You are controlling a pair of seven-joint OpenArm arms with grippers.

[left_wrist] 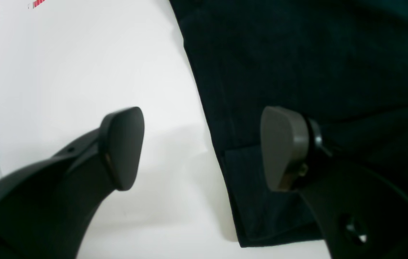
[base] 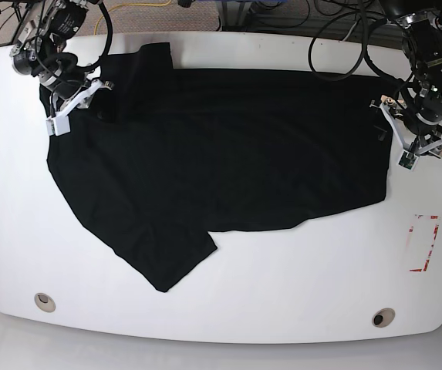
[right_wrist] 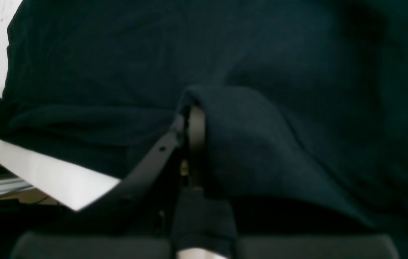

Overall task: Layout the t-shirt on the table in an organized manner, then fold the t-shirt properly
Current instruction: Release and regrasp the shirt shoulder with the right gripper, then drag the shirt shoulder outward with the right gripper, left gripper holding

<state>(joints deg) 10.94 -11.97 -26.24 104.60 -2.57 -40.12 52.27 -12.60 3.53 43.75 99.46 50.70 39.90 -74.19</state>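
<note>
**Ann:** Sprawling over most of the far half of the glossy white rounded-corner table (base: 221,308) is the plain black short-sleeved cloth t-shirt (base: 221,146), spread fairly flat, hem towards the base view's right and one sleeve flap pointing down at the near side. Any print or label on it?

**Ben:** None that I can read: the cloth is matte black all over, no lettering in any view. The only marking around is the red-and-white tape rectangle (base: 423,243) on the tabletop, near the right edge and apart from the shirt; I can make out no words on it.

**Ann:** And the grippers?

**Ben:** The right gripper (right_wrist: 189,118), at the base view's upper left, is clamped tight on a fold of the t-shirt; its wrist view shows cloth draped over the closed fingers and bunched there. The left gripper (left_wrist: 204,147), at the shirt's hem edge on the base view's right, stands wide apart and holds nothing. One finger pad (left_wrist: 124,147) is over bare table, the other over the cloth, with the hem's edge running between them.

**Ann:** Anything further out?

**Ben:** Two small round holes (base: 45,301) near the front corners, and cables beyond the far edge.
</note>
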